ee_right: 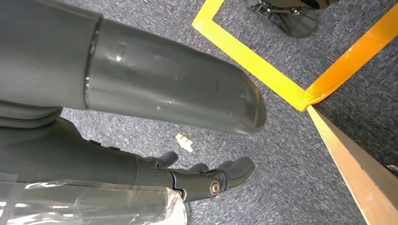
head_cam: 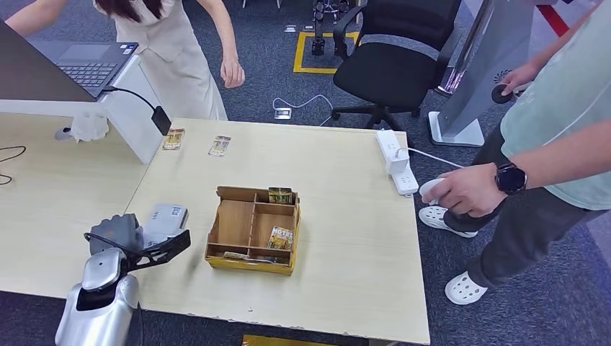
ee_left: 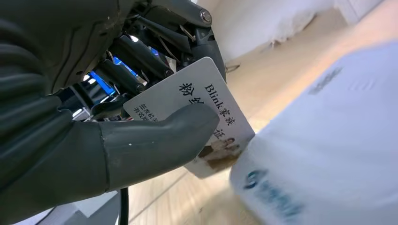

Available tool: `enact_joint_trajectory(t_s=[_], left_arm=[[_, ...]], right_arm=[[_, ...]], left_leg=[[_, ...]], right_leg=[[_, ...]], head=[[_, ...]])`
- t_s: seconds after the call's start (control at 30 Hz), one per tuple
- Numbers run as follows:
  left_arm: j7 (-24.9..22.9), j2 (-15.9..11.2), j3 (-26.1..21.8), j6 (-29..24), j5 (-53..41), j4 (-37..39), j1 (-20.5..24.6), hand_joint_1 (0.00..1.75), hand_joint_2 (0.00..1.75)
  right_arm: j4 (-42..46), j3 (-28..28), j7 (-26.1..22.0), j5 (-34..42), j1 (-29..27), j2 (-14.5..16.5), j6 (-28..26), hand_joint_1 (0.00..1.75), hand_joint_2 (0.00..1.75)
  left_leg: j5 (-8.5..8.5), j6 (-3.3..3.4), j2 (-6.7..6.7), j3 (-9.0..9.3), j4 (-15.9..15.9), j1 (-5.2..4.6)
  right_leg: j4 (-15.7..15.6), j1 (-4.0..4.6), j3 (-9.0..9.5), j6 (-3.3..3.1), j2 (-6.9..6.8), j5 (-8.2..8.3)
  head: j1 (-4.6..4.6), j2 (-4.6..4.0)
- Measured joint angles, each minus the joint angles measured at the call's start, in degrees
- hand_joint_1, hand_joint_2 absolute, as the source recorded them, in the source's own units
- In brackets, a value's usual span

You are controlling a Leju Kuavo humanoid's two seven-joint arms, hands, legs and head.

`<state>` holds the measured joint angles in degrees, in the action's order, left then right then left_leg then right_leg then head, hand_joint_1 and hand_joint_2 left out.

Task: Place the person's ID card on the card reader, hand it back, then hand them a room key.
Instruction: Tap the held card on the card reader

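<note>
My left hand (head_cam: 133,241) hangs low over the table's near left part, right beside the white card reader (head_cam: 167,218). In the left wrist view the thumb and fingers of that hand (ee_left: 108,150) pinch a white ID card (ee_left: 213,101) with black print and a small photo. The card's lower corner is at the edge of the blurred white reader (ee_left: 328,140). A cardboard box (head_cam: 238,220) with dividers holds room key cards (head_cam: 281,237) at mid-table. My right hand (ee_right: 155,84) hangs over grey carpet, fingers apart and holding nothing.
One person (head_cam: 173,50) stands behind the table near a laptop (head_cam: 86,61). Another person (head_cam: 547,158) stands at the right, by a white power strip (head_cam: 396,160). Two small cards (head_cam: 174,138) (head_cam: 220,145) lie at the far edge.
</note>
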<state>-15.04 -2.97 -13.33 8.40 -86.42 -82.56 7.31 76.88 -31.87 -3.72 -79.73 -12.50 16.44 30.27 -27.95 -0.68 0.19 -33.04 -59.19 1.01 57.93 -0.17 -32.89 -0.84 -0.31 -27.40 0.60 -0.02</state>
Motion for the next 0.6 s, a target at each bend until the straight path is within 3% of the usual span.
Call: enact_joint_trajectory(t_s=[0.6], left_arm=[[6.2, 4.5, 0.0, -1.6, 0.0, 3.1, -2.4, 1.75, 1.75]], right_arm=[[0.2, 0.0, 0.8, 0.0, 0.0, 0.0, -0.3, 0.00, 0.00]], left_leg=[[0.00, 0.00, -0.04, 0.00, 0.0, -0.01]], right_leg=[[0.0, -0.01, 0.03, 0.03, -0.06, -0.02]], head=[[0.00, 0.00]])
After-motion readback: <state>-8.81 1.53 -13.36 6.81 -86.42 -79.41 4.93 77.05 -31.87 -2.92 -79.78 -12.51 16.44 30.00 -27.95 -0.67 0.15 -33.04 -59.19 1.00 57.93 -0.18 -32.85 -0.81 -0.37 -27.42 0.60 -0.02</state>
